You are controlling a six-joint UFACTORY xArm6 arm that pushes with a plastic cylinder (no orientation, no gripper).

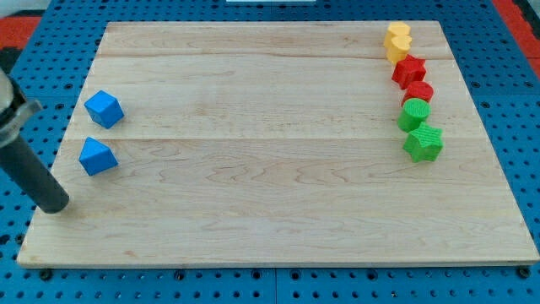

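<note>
My tip [54, 205] rests on the wooden board [270, 194] near its left edge, touching no block. The nearest block is a blue one with a pointed top [97, 157], a short way up and to the right of the tip. A second blue block, cube-like [104, 109], lies above that one. Along the view's right side runs a close column of blocks: a yellow hexagon at the top, a yellow heart, a red star [409, 70], a red cylinder [418, 92], a green cylinder [414, 112] and a green star [423, 143] at the bottom.
The board lies on a blue perforated table [523, 118]. The dark rod and its metal collar [13, 110] rise toward the view's upper left. A red area [25, 29] shows at the top left corner.
</note>
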